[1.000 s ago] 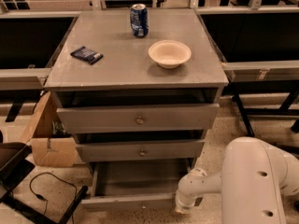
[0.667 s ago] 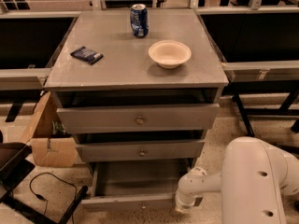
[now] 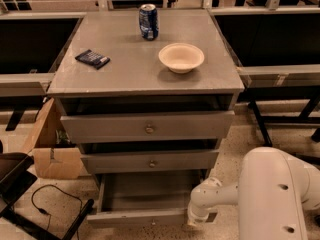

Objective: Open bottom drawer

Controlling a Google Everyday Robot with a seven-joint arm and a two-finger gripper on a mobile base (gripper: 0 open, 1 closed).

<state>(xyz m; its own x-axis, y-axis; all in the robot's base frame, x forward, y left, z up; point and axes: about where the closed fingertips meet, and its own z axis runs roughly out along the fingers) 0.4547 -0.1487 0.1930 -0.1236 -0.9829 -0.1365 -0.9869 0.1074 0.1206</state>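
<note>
Speckled beige floor [image 3: 237, 139]. Dark-topped left desk [image 3: 30, 44], matching right desk [image 3: 270, 39]. Cardboard box [image 3: 55, 161] on floor at left, black cable [image 3: 50, 186] near it. Warm light.

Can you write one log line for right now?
narrow grey bottom drawer: pulled out | tool: at drawer front, right end

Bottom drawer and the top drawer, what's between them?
The middle drawer with its round knob, seen in the camera view. The gripper is at the front right corner of the bottom drawer.
</note>
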